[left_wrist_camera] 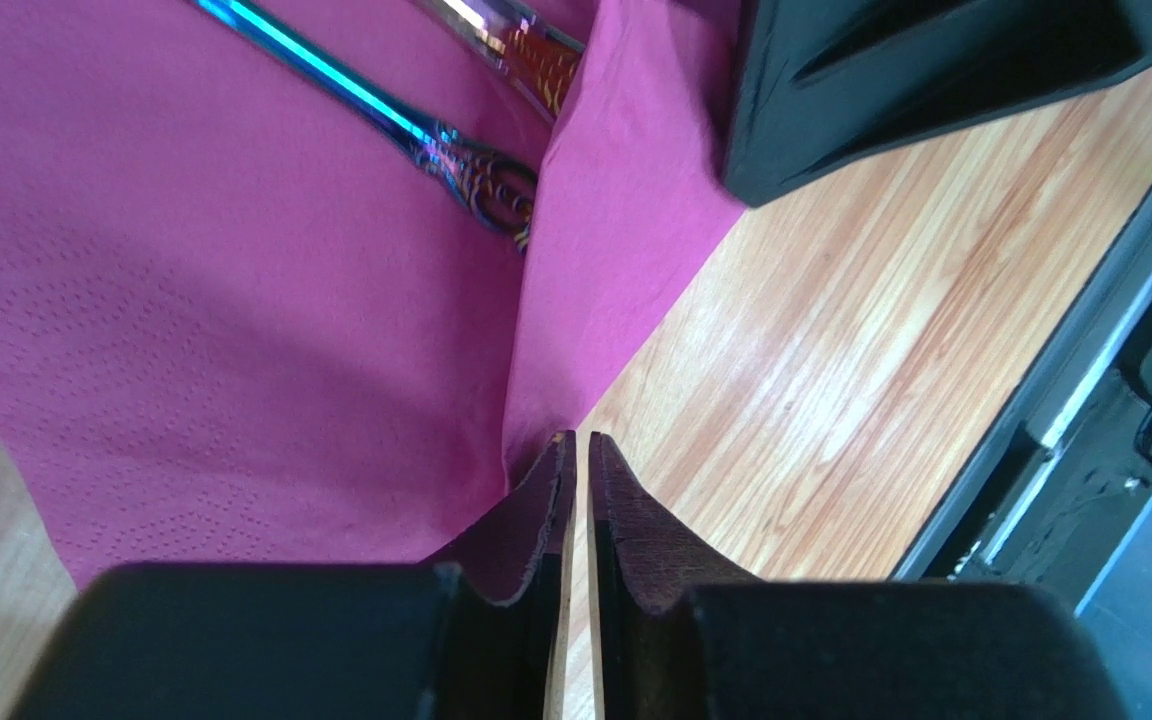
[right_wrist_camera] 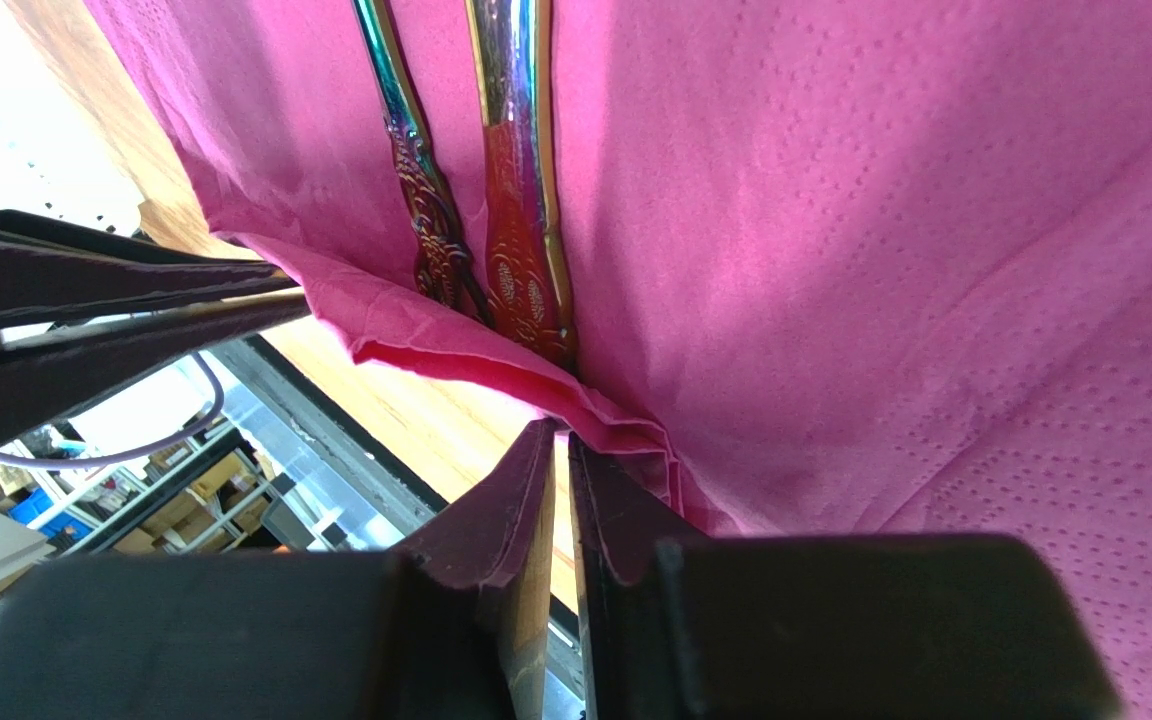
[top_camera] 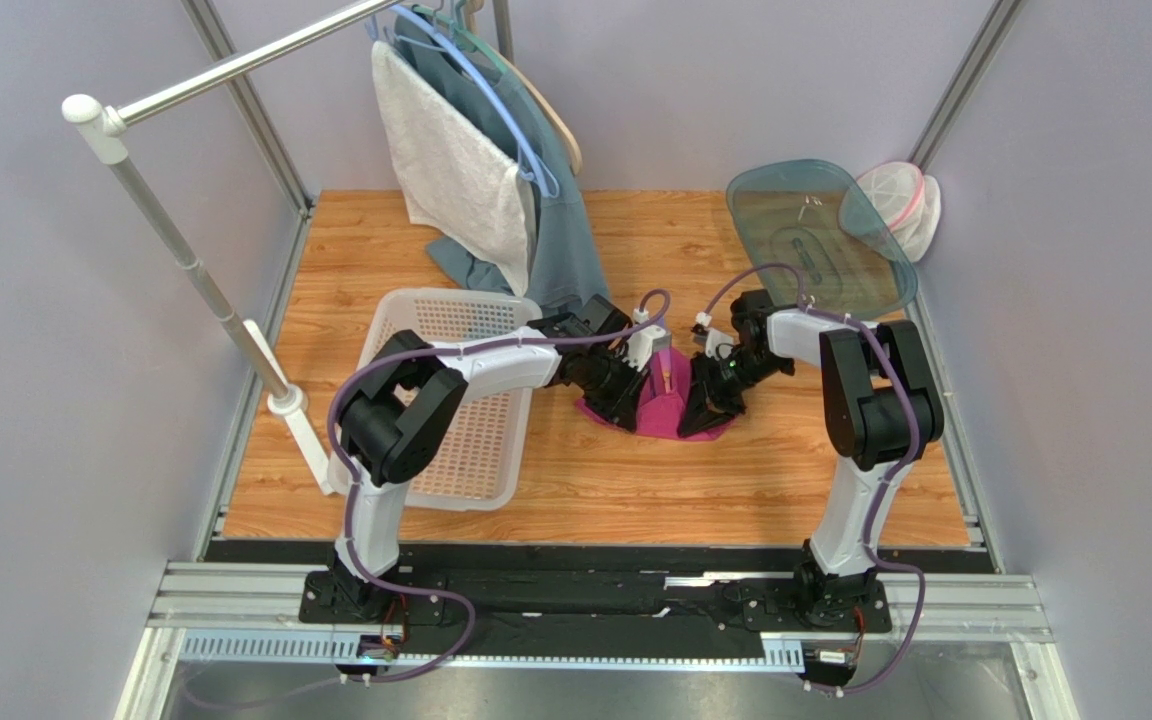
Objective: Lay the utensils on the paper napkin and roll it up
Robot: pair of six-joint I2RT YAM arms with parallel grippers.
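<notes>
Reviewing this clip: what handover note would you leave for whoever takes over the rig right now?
Left hand: jaws nearly together at the near edge of the paper napkin; grip unclear.
Right hand: seems closed on that same raised edge.
Two utensils lie side by side on the napkin, only their handles in view.
Done: utensils placed.
To do: roll the napkin over them.
</notes>
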